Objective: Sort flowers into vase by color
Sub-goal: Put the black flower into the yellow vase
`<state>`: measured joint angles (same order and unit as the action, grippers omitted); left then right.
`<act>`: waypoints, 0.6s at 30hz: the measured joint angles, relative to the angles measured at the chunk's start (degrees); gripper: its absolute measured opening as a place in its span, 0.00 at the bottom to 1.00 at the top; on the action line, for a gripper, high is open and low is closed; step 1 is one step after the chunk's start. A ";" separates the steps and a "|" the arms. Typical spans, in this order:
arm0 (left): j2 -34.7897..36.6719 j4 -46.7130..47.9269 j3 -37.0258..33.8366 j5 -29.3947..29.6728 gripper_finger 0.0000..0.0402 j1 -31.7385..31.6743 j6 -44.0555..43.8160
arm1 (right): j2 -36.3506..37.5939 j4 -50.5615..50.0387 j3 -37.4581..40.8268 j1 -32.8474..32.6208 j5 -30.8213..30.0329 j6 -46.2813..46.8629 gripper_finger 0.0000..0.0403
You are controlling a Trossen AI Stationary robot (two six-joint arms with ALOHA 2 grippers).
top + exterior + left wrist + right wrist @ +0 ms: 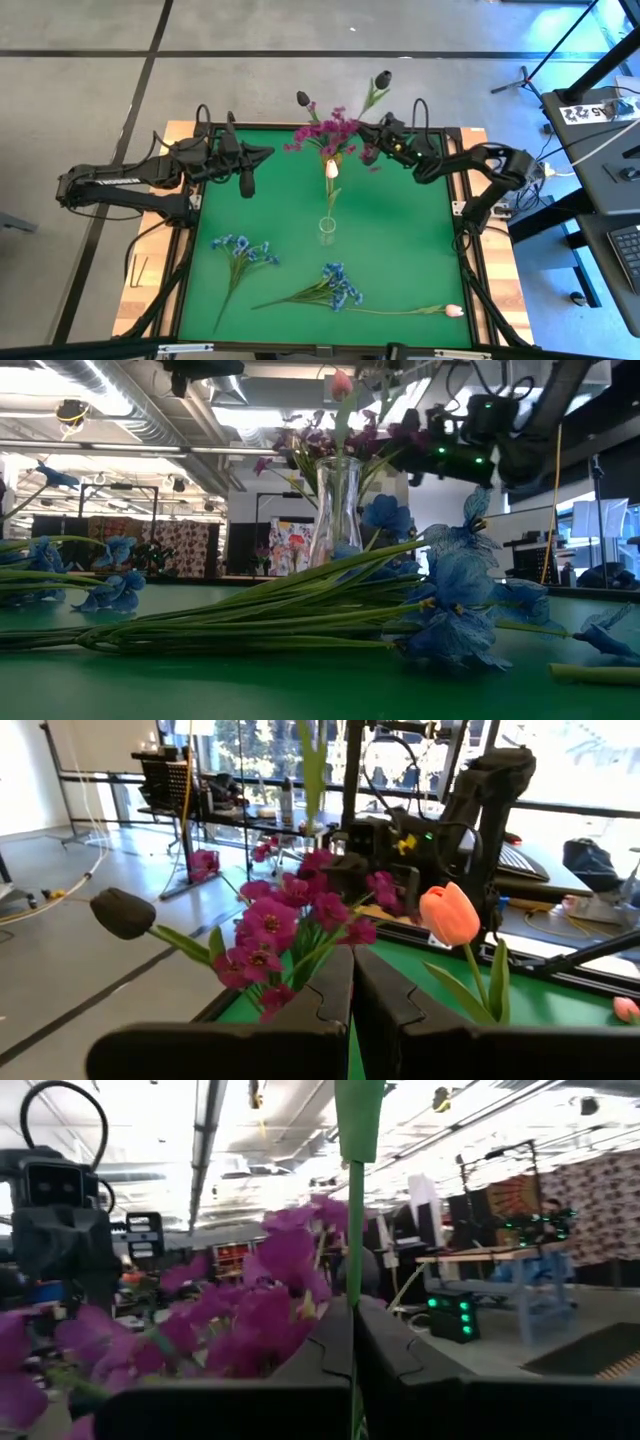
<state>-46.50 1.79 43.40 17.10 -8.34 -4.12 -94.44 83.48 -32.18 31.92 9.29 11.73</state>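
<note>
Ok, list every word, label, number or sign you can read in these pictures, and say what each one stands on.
None can be read.
Left arm: pale lettering along its link, too small to read.
Board on the side desk in the high view: black-and-white marker squares, no legible text.
Poster in the room behind the vase: too blurred to read.

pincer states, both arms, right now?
Left pincer: closed, empty, near the magenta spray.
Right pincer: closed on a green stem.
</note>
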 joint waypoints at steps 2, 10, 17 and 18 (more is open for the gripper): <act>0.00 0.30 -0.02 -0.29 0.01 0.03 -0.04 | -1.45 -0.01 -2.03 0.00 1.49 0.40 0.00; 0.00 0.84 -0.02 -0.30 0.01 0.02 -0.22 | -6.59 -1.35 -6.13 -0.04 3.88 1.68 0.00; 0.00 0.84 -0.04 -0.30 0.01 0.02 -0.22 | -11.23 -0.98 -6.15 -0.04 3.88 2.18 0.00; 0.00 0.84 -0.02 -0.30 0.01 0.02 -0.22 | -11.66 -0.97 -6.15 -0.04 3.88 2.24 0.00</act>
<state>-46.50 2.63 43.37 16.80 -8.32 -4.34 -106.10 82.50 -38.33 31.88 13.17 13.97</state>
